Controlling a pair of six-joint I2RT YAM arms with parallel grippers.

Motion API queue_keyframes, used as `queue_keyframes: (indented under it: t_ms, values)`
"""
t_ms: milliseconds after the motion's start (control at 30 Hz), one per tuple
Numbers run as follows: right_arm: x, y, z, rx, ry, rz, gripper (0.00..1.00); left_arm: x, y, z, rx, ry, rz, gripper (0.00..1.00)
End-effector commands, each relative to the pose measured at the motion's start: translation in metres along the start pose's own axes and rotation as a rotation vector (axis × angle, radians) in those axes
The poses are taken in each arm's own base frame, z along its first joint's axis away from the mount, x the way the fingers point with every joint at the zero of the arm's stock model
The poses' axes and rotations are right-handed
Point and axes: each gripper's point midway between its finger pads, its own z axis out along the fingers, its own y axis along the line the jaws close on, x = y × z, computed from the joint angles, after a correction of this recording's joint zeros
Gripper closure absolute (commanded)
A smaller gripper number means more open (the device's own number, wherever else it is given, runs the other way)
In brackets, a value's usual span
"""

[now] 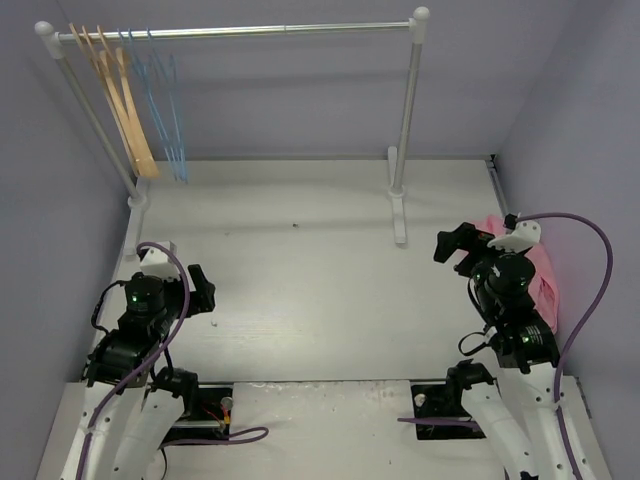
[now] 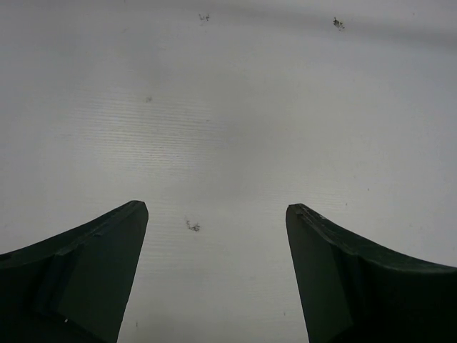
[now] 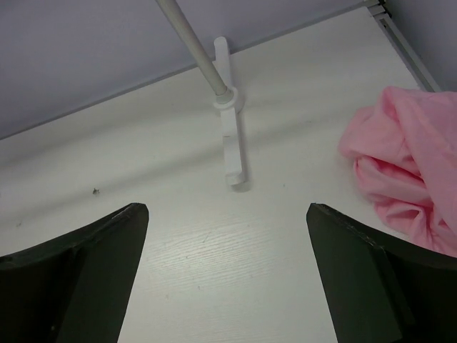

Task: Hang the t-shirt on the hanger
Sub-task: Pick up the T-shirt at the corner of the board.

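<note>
The scene is softly, evenly lit. Faint shadows are thrown by the rack (image 1: 406, 120) across the table (image 1: 300, 270) and wall (image 1: 300, 110).

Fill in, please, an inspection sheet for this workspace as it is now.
Surface: white table, a few small dark specks.
Job's things: crumpled pink cloth t-shirt at the table's right edge, beside the right arm; thin pale-blue wire hangers hanging on the metal rail, far left.
Clutter: tan wooden hangers beside the blue ones.
Grippers: left gripper and right gripper, fingers open, holding nothing.
Cables: purple cable looping along each arm.
Surroundings: plain grey-violet walls; nothing else seen.
</note>
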Motion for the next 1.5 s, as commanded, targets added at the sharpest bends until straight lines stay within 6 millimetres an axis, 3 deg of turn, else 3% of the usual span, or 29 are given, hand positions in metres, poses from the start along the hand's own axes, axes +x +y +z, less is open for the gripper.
queue_keyframes:
  t_ms: [0, 133, 300, 433, 700, 833, 1167, 1233, 1300, 1333, 1400, 1433, 1467]
  values:
    - [-0.018, -0.001, 0.009, 0.035, -0.075, 0.035, 0.0, -0.027, -0.001, -0.004, -0.01, -0.092, 0.004, 0.2]
    - [-0.021, -0.009, 0.014, 0.091, -0.09, 0.056, 0.0, -0.027, -0.002, -0.005, 0.003, -0.105, 0.011, 0.2]
    - [-0.01, -0.021, 0.027, 0.187, -0.043, 0.062, 0.0, -0.027, -0.002, -0.005, 0.005, -0.108, 0.013, 0.2]
    - [-0.007, -0.053, 0.034, 0.389, -0.05, 0.089, 0.0, -0.024, -0.004, -0.003, 0.014, -0.096, 0.018, 0.2]
    - [0.028, -0.096, 0.081, 0.703, 0.044, 0.089, 0.0, -0.023, -0.004, -0.003, 0.016, -0.092, 0.019, 0.2]
    - [0.054, -0.131, 0.114, 0.824, 0.118, 0.086, 0.0, -0.022, -0.006, -0.003, 0.024, -0.087, 0.022, 0.2]
    - [0.106, -0.215, 0.143, 1.074, 0.269, 0.027, 0.01, -0.02, -0.01, -0.005, 0.048, -0.083, 0.027, 0.2]
    - [0.119, -0.223, 0.151, 1.053, 0.315, 0.022, 0.09, -0.02, -0.011, -0.005, 0.054, -0.083, 0.029, 0.2]
    - [0.125, -0.23, 0.157, 1.031, 0.334, 0.037, 0.32, -0.019, -0.012, -0.006, 0.057, -0.083, 0.028, 0.2]
    - [0.13, -0.227, 0.159, 1.0, 0.363, 0.042, 0.56, -0.019, -0.012, -0.006, 0.059, -0.084, 0.027, 0.2]
    - [0.124, -0.225, 0.168, 0.956, 0.346, 0.022, 0.82, -0.019, -0.013, -0.007, 0.063, -0.086, 0.027, 0.2]
    - [0.125, -0.22, 0.17, 0.927, 0.357, 0.019, 1.0, -0.02, -0.013, -0.007, 0.063, -0.087, 0.027, 0.2]
    - [0.122, -0.215, 0.172, 0.906, 0.357, -0.001, 1.0, -0.019, -0.013, -0.007, 0.063, -0.086, 0.027, 0.2]
